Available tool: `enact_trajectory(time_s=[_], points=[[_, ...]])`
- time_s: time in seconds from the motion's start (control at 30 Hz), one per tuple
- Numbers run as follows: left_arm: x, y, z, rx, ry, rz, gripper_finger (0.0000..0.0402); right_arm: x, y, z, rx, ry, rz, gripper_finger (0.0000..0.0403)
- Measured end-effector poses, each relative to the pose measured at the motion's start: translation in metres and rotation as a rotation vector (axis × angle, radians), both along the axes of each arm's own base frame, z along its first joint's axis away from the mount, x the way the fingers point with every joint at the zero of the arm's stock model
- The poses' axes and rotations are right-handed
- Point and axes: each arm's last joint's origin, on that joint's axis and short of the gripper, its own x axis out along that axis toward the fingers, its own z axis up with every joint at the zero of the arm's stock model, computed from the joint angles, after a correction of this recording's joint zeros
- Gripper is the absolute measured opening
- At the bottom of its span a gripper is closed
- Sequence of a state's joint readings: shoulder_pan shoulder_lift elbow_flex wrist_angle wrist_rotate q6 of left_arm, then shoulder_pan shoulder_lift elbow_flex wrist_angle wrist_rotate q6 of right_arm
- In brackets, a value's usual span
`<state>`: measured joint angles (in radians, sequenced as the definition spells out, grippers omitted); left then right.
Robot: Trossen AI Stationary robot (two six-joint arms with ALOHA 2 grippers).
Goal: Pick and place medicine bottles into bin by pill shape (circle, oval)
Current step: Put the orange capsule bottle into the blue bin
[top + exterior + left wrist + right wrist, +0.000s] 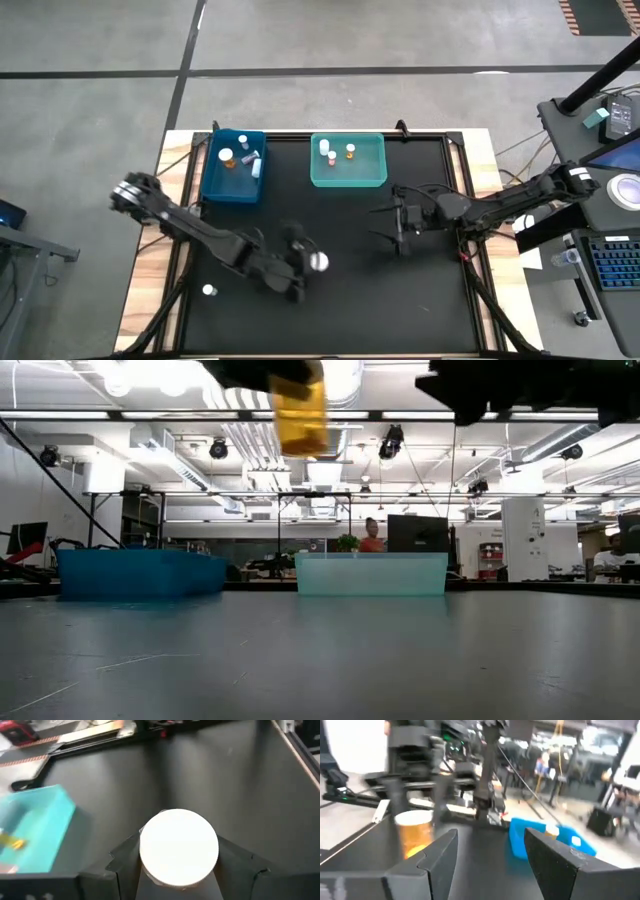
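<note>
A: Bottle (299, 412) with the amber body and white cap is hanging above the mat, clamped in the left gripper (312, 262), well apart from the blue bin (233, 168) and the teal bin (348, 161).

B: Is the grip looking safe?

A: The fingers are pressing only on its sides, so it is possibly slipping during a fast swing. The right gripper (397, 225) is waiting nearby with jaws apart, holding nothing, and is perhaps standing in the way.

B: One bottle (208, 291) is lying near the mat's edge too.

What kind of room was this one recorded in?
Most likely a large open robotics lab or workshop. The low view shows exposed ceiling ducts and strip lights, workbenches with a monitor, and a person seated beyond the teal bin. The high view shows a concrete floor around the table.
</note>
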<state>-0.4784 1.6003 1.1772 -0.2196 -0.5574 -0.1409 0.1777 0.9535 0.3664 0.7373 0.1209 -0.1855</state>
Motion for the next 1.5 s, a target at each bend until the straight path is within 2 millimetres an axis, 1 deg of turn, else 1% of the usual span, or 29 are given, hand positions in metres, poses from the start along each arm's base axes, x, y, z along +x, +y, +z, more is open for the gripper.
enact_trajectory(time_s=[0.17, 0.23, 0.37, 0.53, 0.73, 0.9, 1.07, 1.23, 1.37, 1.5], points=[[-0.039, 0.032, 0.014, -0.004, -0.073, 0.105, 0.0192, -0.001, -0.007, 0.005, -0.079, -0.071, 0.029, 0.0219], [-0.052, 0.044, 0.014, -0.001, -0.089, 0.146, 0.0192, -0.002, -0.014, 0.007, -0.087, -0.081, 0.019, 0.0219], [-0.071, 0.067, 0.014, 0.0, -0.117, 0.215, 0.0194, -0.002, -0.034, 0.008, -0.092, -0.086, 0.043, 0.0219], [-0.082, 0.097, 0.018, 0.001, -0.136, 0.318, 0.0196, -0.003, -0.06, 0.008, -0.067, -0.077, 0.015, 0.0219], [-0.093, 0.138, 0.02, 0.045, -0.045, 0.477, 0.0197, -0.007, -0.083, 0.01, -0.069, -0.082, -0.061, 0.0219], [-0.105, 0.172, 0.025, 0.039, -0.037, 0.622, 0.0197, -0.008, -0.093, 0.015, -0.077, -0.094, -0.11, 0.0219], [-0.118, 0.2, 0.027, 0.01, -0.055, 0.766, 0.0197, -0.008, -0.095, 0.017, -0.091, -0.098, -0.121, 0.0219], [-0.129, 0.226, 0.014, -0.025, -0.045, 0.928, 0.0198, -0.008, -0.095, 0.017, -0.079, -0.098, -0.12, 0.0219], [-0.141, 0.243, -0.004, -0.071, -0.033, 1.067, 0.0198, -0.008, -0.095, 0.016, -0.073, -0.091, -0.118, 0.0219], [-0.152, 0.253, -0.024, -0.118, -0.023, 1.182, 0.0198, -0.008, -0.095, 0.016, -0.063, -0.09, -0.118, 0.0219]])
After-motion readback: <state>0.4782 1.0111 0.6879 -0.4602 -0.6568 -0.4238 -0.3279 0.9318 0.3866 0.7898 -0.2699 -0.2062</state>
